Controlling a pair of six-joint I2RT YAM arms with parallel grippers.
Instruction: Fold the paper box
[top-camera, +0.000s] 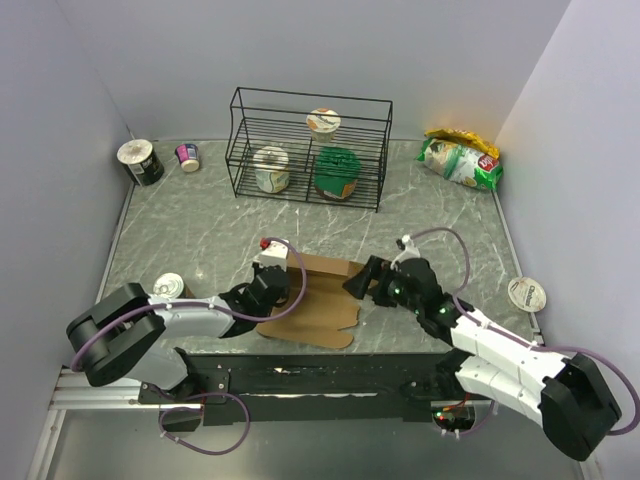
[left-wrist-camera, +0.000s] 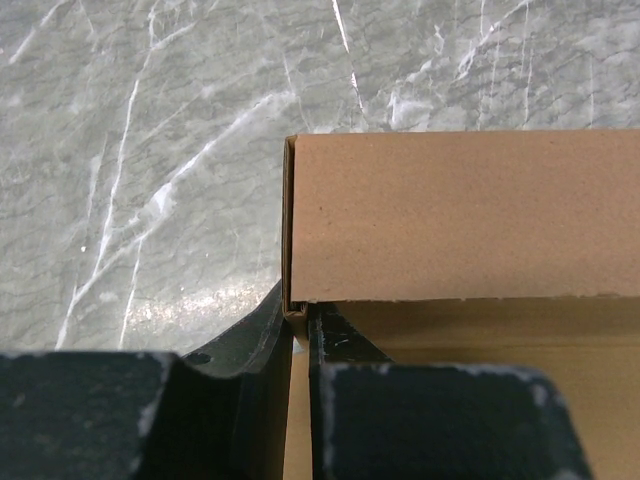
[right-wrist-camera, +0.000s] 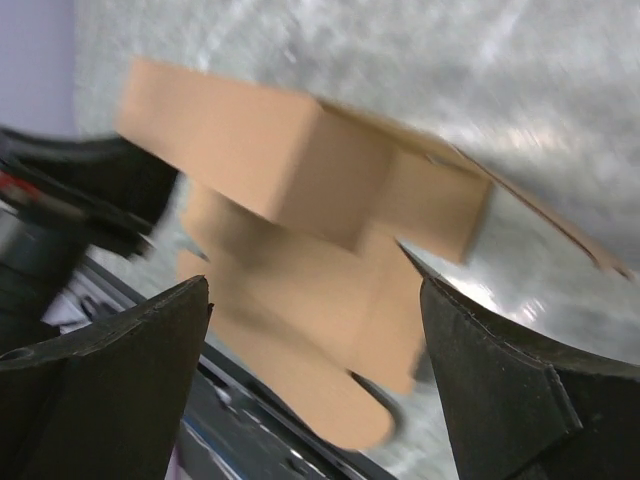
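The paper box (top-camera: 318, 296) is plain brown cardboard, partly folded, lying near the table's front edge between both arms. Its far wall stands up and a rounded flap lies flat toward the front. My left gripper (top-camera: 262, 292) is shut on the box's left side wall; in the left wrist view the fingers (left-wrist-camera: 330, 350) pinch the thin cardboard edge (left-wrist-camera: 296, 315) below the upright wall (left-wrist-camera: 460, 215). My right gripper (top-camera: 362, 283) is open at the box's right end, holding nothing. In the blurred right wrist view the box (right-wrist-camera: 300, 220) sits beyond the spread fingers (right-wrist-camera: 480, 350).
A black wire rack (top-camera: 308, 147) with cups and a green container stands at the back. A tin (top-camera: 140, 161) and a small cup (top-camera: 188, 157) sit back left, a snack bag (top-camera: 460, 158) back right, a can (top-camera: 168, 288) near left, a lid (top-camera: 526, 293) right.
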